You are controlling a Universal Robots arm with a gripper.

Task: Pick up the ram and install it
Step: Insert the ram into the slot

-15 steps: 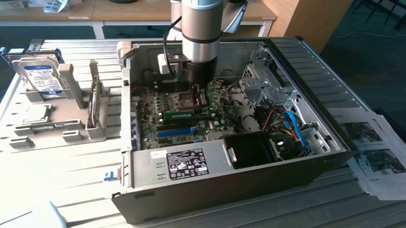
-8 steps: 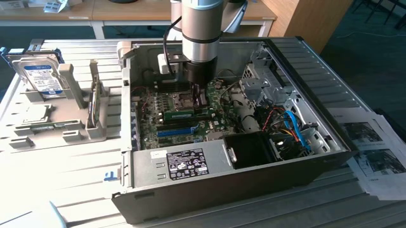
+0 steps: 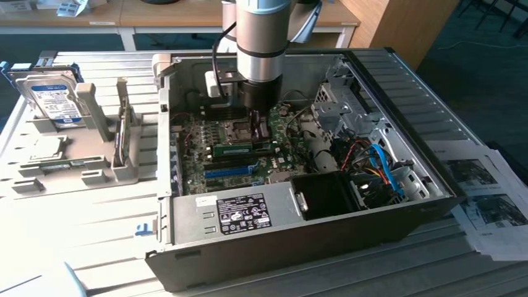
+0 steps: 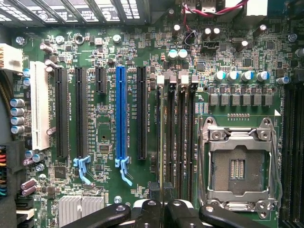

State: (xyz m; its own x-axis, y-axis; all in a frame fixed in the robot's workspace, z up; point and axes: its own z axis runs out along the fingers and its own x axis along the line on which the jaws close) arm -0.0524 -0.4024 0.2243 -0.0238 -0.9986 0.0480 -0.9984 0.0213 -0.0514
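Pincer [image 4: 161, 210]: closed narrowly on the ram [image 4: 164, 137], which stands edge-on at the memory slots [image 4: 183, 137].
Ram: inside the computer case [image 3: 429, 185], near the empty processor socket [image 4: 237, 166].
Seating: stick upright, parallel to its slot, pressed straight down and evenly.
Risk: a tilt probably jams one end.

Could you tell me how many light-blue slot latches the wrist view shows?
2: one latch on a black slot's end, one on the blue slot's; others may be hidden.
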